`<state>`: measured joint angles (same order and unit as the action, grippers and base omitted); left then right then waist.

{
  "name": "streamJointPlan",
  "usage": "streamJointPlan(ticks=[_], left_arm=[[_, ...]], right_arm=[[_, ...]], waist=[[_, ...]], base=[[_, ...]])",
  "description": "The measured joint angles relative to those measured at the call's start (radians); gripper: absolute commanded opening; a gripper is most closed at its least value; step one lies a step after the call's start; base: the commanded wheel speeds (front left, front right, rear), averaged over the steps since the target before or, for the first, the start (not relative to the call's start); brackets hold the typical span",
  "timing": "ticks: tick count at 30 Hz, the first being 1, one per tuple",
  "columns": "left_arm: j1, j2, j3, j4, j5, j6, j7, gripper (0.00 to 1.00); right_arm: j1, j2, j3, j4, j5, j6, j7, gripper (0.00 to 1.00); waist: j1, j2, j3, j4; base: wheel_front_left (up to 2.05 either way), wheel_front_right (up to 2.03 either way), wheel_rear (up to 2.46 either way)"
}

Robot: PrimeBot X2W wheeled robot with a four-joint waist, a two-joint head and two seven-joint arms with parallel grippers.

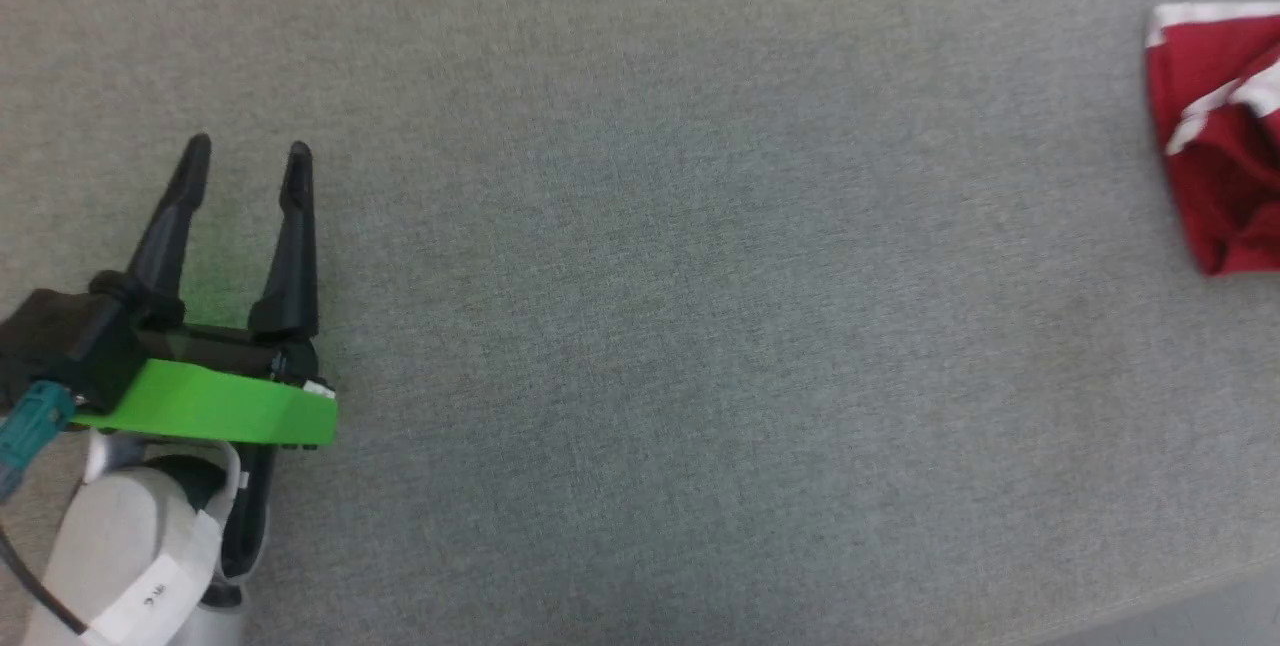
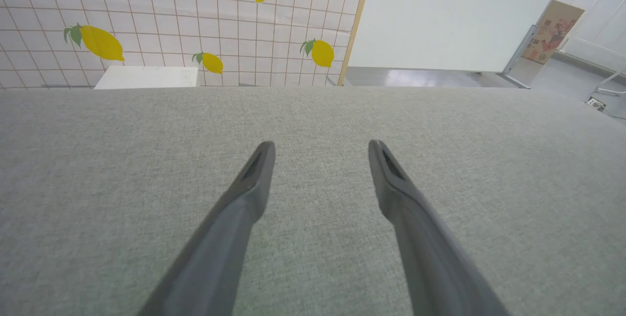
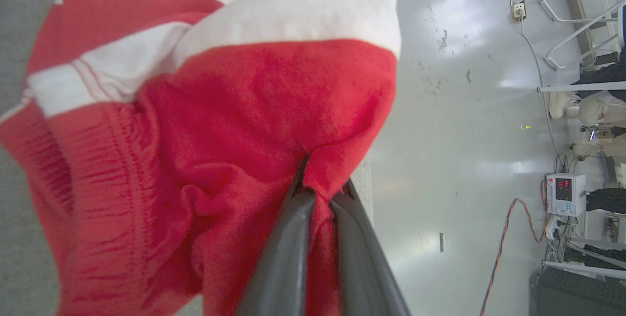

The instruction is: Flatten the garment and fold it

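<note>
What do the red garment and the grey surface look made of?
The garment looks a soft matte knit, probably jersey: it bunches into loose folds where the right gripper pinches it. The surface looks a grey woven cloth covering, matte, finely flecked; what lies beneath is hidden.

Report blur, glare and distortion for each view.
Head view: even light, slight grain; green tint on the table by the left gripper. Left wrist view: sharp, wide-angle bending at the edges. Right wrist view: garment close, soft, streaked at left; glare on the floor.
</note>
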<state>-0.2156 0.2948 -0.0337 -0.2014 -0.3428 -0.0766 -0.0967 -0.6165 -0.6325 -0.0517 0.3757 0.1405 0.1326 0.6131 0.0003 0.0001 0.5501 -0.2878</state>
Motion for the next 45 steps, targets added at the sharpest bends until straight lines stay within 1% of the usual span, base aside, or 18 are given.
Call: streamJointPlan(ticks=[7, 8, 9, 13, 17, 20, 23, 26, 30, 33, 37, 40, 42, 43, 45], left_arm=[[0.008, 0.038, 0.024, -0.068, 0.000, 0.009, 0.044, 1.00], [0.010, 0.041, 0.025, -0.073, 0.000, 0.009, 0.047, 1.00], [0.011, 0.043, 0.025, -0.077, 0.000, 0.011, 0.052, 1.00], [0.011, 0.049, 0.024, -0.086, 0.000, 0.016, 0.060, 1.00], [0.013, 0.048, 0.018, -0.076, 0.000, 0.016, 0.058, 1.00], [0.015, 0.040, 0.013, -0.052, -0.002, 0.017, 0.038, 1.00], [0.020, 0.022, 0.007, -0.022, -0.005, 0.020, 0.014, 1.00], [0.033, 0.007, 0.008, 0.012, -0.010, 0.027, -0.017, 1.00], [0.037, -0.016, 0.015, 0.054, -0.017, 0.043, -0.058, 1.00], [0.045, -0.034, 0.018, 0.077, -0.020, 0.055, -0.077, 1.00], [0.066, -0.050, 0.030, 0.105, -0.029, 0.076, -0.092, 1.00], [0.073, -0.058, 0.039, 0.116, -0.031, 0.091, -0.103, 1.00], [0.075, -0.066, 0.043, 0.121, -0.034, 0.101, -0.109, 1.00], [0.077, -0.068, 0.046, 0.123, -0.035, 0.106, -0.110, 1.00], [0.080, -0.071, 0.049, 0.127, -0.036, 0.114, -0.116, 1.00]], right_arm=[[-0.056, 0.015, -0.102, 0.091, -0.052, 0.000, -0.050, 0.00], [-0.063, 0.019, -0.113, 0.103, -0.061, 0.000, -0.061, 0.40], [-0.067, 0.021, -0.121, 0.110, -0.069, 0.000, -0.074, 1.00], [-0.086, 0.023, -0.143, 0.148, -0.092, 0.000, -0.119, 1.00], [-0.105, 0.020, -0.137, 0.163, -0.102, 0.000, -0.169, 1.00], [-0.126, 0.010, -0.114, 0.160, -0.101, 0.000, -0.202, 1.00], [-0.142, -0.003, -0.069, 0.126, -0.080, 0.000, -0.246, 1.00], [-0.167, -0.012, -0.013, 0.065, -0.049, 0.000, -0.291, 1.00], [-0.193, 0.005, 0.038, -0.011, -0.013, 0.000, -0.330, 1.00], [-0.199, 0.063, 0.049, -0.073, 0.037, 0.000, -0.367, 1.00], [-0.193, 0.179, 0.053, -0.166, 0.072, 0.000, -0.427, 1.00], [-0.164, 0.286, 0.005, -0.216, 0.071, 0.000, -0.467, 1.00], [-0.132, 0.374, -0.024, -0.243, 0.065, -0.001, -0.498, 1.00], [-0.116, 0.408, -0.029, -0.255, 0.059, -0.001, -0.512, 1.00], [-0.074, 0.501, -0.047, -0.280, 0.052, -0.001, -0.552, 1.00]], waist=[[0.0000, 0.0000, 0.069, -0.005], [0.0000, 0.0000, 0.075, -0.007], [0.0000, 0.0000, 0.079, -0.009], [-0.0001, 0.0000, 0.084, -0.016], [-0.0001, 0.0000, 0.066, -0.016], [-0.0002, 0.0000, 0.042, -0.013], [-0.0003, 0.0000, 0.009, -0.008], [-0.0003, 0.0000, -0.035, 0.000], [-0.0004, 0.0000, -0.102, 0.012], [-0.0004, 0.0000, -0.154, 0.024], [-0.0004, 0.0000, -0.226, 0.046], [-0.0004, 0.0000, -0.274, 0.066], [-0.0004, 0.0000, -0.305, 0.083], [-0.0004, 0.0000, -0.317, 0.090], [-0.0004, 0.0000, -0.344, 0.109]], base=[[0.00, 0.00, 0.00], [0.00, 0.00, 0.00], [0.00, 0.00, 0.00], [0.00, 0.00, 0.00], [0.00, 0.00, 0.00], [0.00, 0.00, 0.00], [0.00, 0.00, 0.00], [0.00, 0.00, 0.00], [0.00, 0.00, 0.00], [0.00, 0.00, 0.00], [0.00, 0.00, 0.00], [0.00, 0.00, 0.00], [0.00, 0.00, 0.00], [0.00, 0.00, 0.00], [0.00, 0.00, 0.00]])
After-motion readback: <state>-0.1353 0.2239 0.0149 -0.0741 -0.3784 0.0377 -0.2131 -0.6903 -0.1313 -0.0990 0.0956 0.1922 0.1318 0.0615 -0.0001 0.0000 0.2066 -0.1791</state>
